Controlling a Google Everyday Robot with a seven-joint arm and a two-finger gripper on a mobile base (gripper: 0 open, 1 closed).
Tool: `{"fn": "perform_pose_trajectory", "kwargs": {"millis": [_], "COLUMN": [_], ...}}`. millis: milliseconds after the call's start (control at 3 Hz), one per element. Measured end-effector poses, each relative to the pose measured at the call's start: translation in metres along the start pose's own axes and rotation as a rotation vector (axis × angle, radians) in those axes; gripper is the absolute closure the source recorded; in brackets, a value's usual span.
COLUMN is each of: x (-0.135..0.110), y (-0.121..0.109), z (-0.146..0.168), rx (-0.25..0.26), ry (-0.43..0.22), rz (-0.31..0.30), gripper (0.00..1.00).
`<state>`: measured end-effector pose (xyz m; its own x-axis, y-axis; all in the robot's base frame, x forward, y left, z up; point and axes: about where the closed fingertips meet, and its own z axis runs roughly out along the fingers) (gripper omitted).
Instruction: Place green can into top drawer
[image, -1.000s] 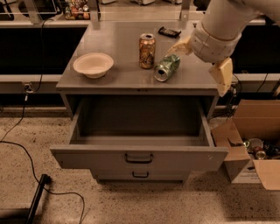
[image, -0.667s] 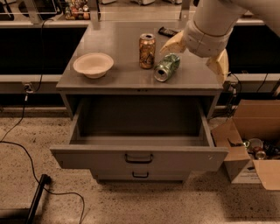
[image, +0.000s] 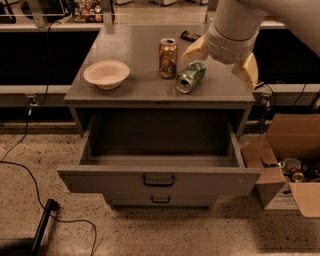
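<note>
Upper right of frame: the gripper (image: 220, 61) hangs over the cabinet top (image: 135, 47), pale fingers (image: 193, 50) spread wide, holding nothing.
Centre: the green can (image: 190, 76) lies on its side, just beside the upright orange can (image: 168, 58).
Lower centre: the top drawer (image: 159, 182) stands pulled out.
Progress: drawer ready; grasping, lifting and dropping in all remain, I judge.
Hidden: arm cut off at the top edge; finger-to-can contact unclear.
</note>
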<state>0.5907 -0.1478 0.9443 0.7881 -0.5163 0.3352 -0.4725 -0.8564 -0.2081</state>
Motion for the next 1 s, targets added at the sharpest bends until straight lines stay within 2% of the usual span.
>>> {"fn": "perform_pose_trajectory", "kwargs": {"millis": [667,1000], "x": [0.039,0.055], "y": [-0.018,-0.031], "z": [0.043,0.065], "rx": [-0.025,-0.015], "ry": [0.024,0.021], "rz": [-0.005,-0.014], "gripper": [0.00,0.00]}}
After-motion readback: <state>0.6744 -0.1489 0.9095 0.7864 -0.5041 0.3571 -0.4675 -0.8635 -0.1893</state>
